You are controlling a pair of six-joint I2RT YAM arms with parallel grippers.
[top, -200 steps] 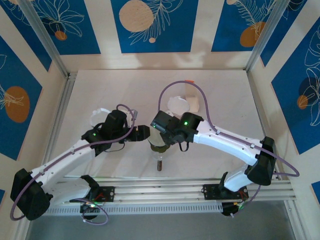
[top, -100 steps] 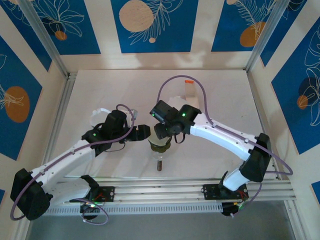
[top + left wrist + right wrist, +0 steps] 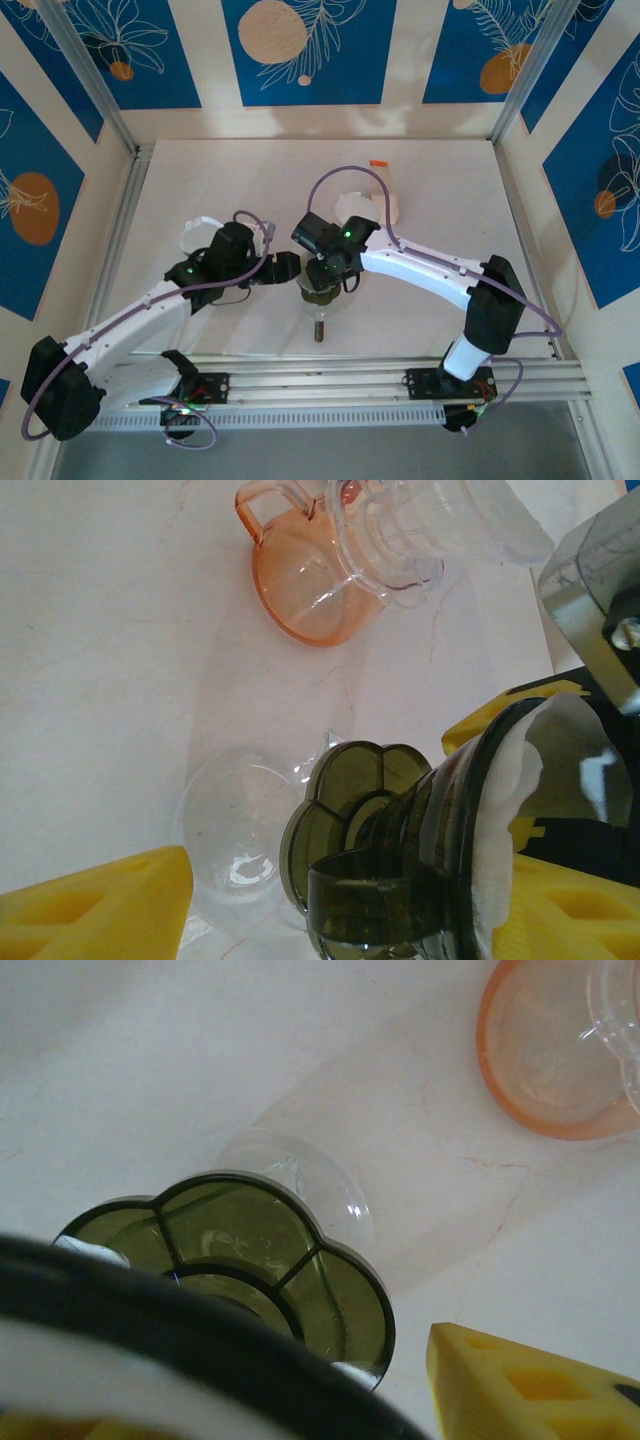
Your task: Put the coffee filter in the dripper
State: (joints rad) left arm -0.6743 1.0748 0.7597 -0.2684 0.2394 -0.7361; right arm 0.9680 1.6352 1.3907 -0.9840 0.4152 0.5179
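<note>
Already the coffee filter (image 3: 522, 770) sits inside the dripper (image 3: 400, 820). In the left wrist view it shows as a white, crumpled sheet lining the mouth of the cone at the lower right of the frame, with its edge poking past the dark rim.

The left gripper (image 3: 340, 890) stands wide apart and straddles the dripper. Its yellow pad in the lower left corner is clear of the dripper's scalloped base, while the other pad, in the lower right corner, lies just beside the rim. Whether that one presses, I cannot tell.

The right gripper (image 3: 326, 272) hangs right over the dripper at the middle of the top view. One of its yellow fingers (image 3: 525, 1380) shows at the lower right of its own wrist view, just beside the rim. Its jaws are partly open; whether they touch the filter cannot be made out.

The dripper is smoky olive-green and see-through, with a petal-shaped flange and a loop handle at the bottom edge of the left wrist view. Whether it stands upright is unclear. A clear round glass piece (image 3: 225, 840) lies just beyond its base. Further off, at the top of that frame, an orange cup (image 3: 305, 590) rests on the pale table (image 3: 100, 630), touching a clear ribbed plastic piece (image 3: 420, 530).
</note>
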